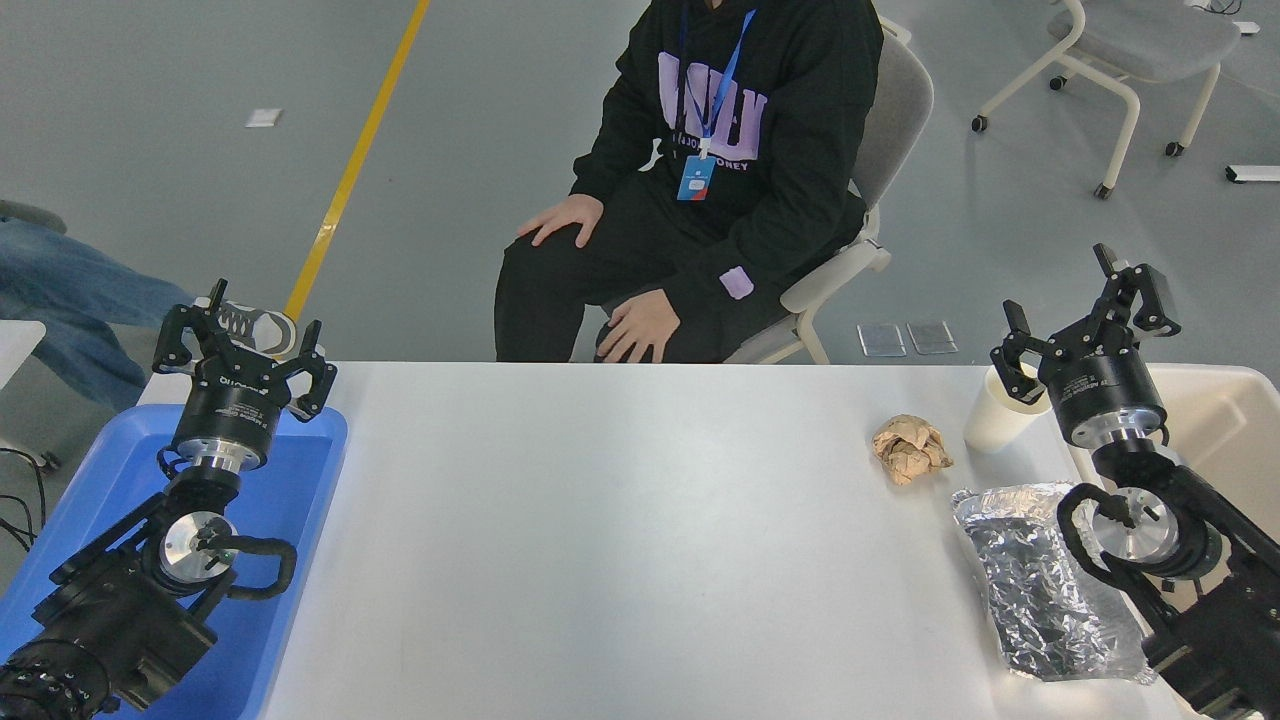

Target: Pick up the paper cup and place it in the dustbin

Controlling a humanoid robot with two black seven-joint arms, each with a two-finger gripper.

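The white paper cup [993,412] stands upright near the table's far right edge. My right gripper [1062,300] is open above and just right of the cup, one finger over its rim, holding nothing. The cream dustbin [1225,410] sits at the right edge, partly hidden behind my right arm. My left gripper [245,337] is open and parked over the blue tray at the left.
A crumpled brown paper ball [910,449] lies left of the cup. A crinkled silver foil tray [1040,575] lies in front of it, by my right arm. The blue tray [300,480] is at the left edge. A person sits at the far side.
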